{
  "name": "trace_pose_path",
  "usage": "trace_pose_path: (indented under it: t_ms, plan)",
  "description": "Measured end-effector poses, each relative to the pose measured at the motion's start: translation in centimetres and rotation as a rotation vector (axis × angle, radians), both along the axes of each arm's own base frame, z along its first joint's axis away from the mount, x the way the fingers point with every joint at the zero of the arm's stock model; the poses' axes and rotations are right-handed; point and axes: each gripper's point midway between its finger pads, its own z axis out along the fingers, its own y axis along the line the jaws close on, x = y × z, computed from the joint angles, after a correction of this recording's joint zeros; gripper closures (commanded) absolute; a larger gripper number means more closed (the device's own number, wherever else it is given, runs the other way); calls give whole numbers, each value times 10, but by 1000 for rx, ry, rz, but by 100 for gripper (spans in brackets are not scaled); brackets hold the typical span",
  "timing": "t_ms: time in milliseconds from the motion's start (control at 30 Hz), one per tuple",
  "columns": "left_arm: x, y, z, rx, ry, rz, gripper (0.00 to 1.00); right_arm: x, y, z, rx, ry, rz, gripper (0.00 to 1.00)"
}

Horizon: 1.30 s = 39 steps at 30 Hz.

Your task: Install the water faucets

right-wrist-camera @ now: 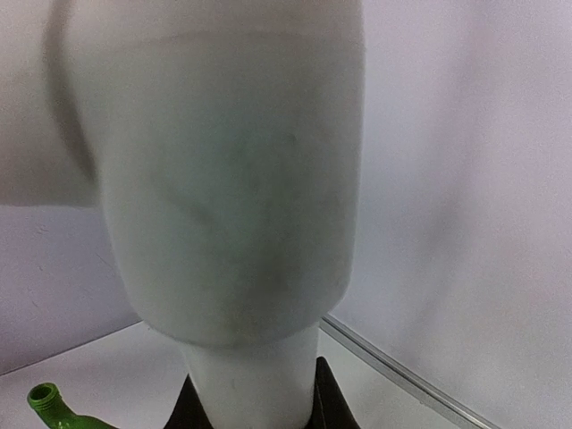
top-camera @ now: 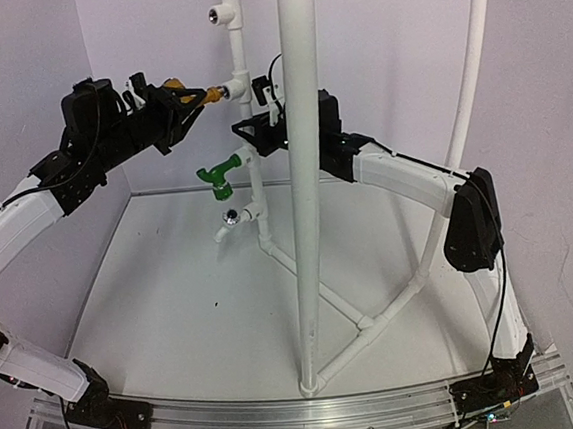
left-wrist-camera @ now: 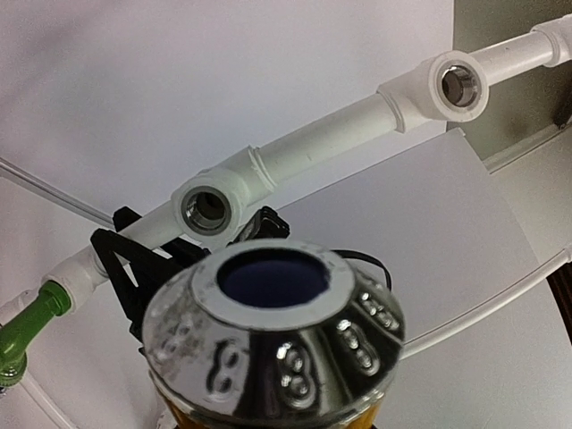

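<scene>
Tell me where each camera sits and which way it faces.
Top external: above and behind the bases, facing the white pipe stand; both arms show.
Left wrist: behind the brass faucet in the left gripper, facing the tee fittings; the right gripper's fingers show.
Right wrist: tight against the pipe stand, own fingers flanking it.
All three share the green faucet.

Polished brass-gold metal faucet [top-camera: 208,94] with a round knob [left-wrist-camera: 273,331] of mirror-bright, chrome-like metal. A green faucet [top-camera: 220,170] looks like glossy plastic, though it is small in view. The white plastic pipe frame [top-camera: 312,222] is smooth and matt. Its tee fittings [left-wrist-camera: 246,174] hold dull grey metal threaded inserts. The white counter [top-camera: 174,305] is matt, edged by a brushed aluminium rail [top-camera: 284,412].
</scene>
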Motion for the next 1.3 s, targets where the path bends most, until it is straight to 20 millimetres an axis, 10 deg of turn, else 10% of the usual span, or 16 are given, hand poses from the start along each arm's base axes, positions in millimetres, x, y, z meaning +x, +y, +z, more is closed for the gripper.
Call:
trace_pose_path:
  t_ms: [900, 1300]
  plan:
    - [43, 16, -23, -91, 101, 59, 100, -10, -3, 0, 6, 3, 15, 100]
    - [49, -11, -22, -130, 121, -107, 100, -9, -5, 0, 7, 3, 19, 100]
